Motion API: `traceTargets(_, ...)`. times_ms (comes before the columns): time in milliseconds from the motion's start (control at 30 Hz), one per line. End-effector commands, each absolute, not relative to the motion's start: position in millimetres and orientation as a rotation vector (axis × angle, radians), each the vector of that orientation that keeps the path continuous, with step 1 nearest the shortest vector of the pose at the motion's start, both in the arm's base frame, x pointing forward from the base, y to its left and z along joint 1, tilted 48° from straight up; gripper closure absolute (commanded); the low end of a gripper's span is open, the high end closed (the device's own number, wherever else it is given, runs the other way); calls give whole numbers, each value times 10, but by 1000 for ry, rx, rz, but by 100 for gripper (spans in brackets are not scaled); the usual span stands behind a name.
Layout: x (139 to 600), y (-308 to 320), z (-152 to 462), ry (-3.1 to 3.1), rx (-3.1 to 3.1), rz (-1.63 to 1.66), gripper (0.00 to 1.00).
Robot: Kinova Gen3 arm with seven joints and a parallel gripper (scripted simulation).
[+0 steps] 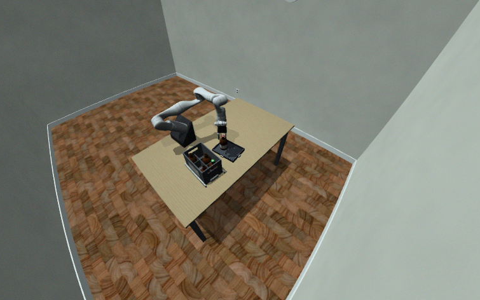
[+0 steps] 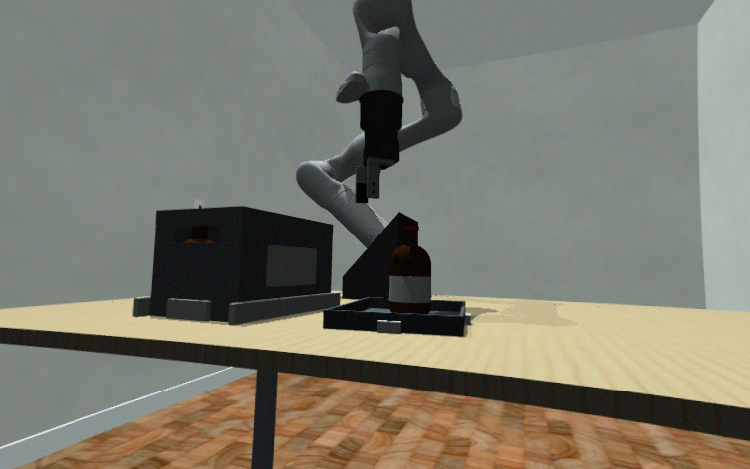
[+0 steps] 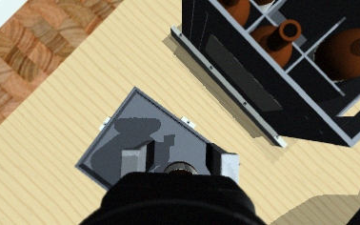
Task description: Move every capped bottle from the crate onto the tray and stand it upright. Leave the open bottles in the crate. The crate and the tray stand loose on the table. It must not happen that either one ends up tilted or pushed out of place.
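Observation:
A brown bottle with a red cap [image 1: 222, 142] [image 2: 409, 273] stands upright on the dark tray [image 1: 236, 152] [image 2: 354, 321] [image 3: 138, 111]. My gripper [image 1: 222, 130] [image 2: 368, 187] [image 3: 180, 153] is open and empty. It hangs a little above that bottle and slightly toward the crate. In the wrist view only the bottle's edge [image 3: 180, 167] shows under the gripper body. The black crate [image 1: 212, 173] [image 2: 231, 261] [image 3: 238, 71] holds several brown bottles. One open bottle [image 3: 286, 33] shows a dark mouth. One bottle with a green cap [image 1: 212, 161] stands at the crate's corner nearest the tray.
The crate and the tray stand side by side on the wooden table [image 1: 256, 122] [image 2: 599, 349] [image 3: 76, 71]. The arm's dark base [image 1: 184, 132] [image 2: 375, 261] stands behind them at the table's edge. The wood floor [image 3: 10, 43] lies beyond that edge.

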State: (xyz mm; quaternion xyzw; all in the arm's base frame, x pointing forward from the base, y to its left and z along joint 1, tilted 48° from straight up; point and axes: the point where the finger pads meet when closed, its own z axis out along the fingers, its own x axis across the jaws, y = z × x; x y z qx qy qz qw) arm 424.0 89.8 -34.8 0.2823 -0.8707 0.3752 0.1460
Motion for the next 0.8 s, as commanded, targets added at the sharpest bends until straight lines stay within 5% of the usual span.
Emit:
traceTargets(0,4359,831,-244,-2503,822,1089,0)
traceTargets(767,4711,528,135,-2501,825,1091,0)
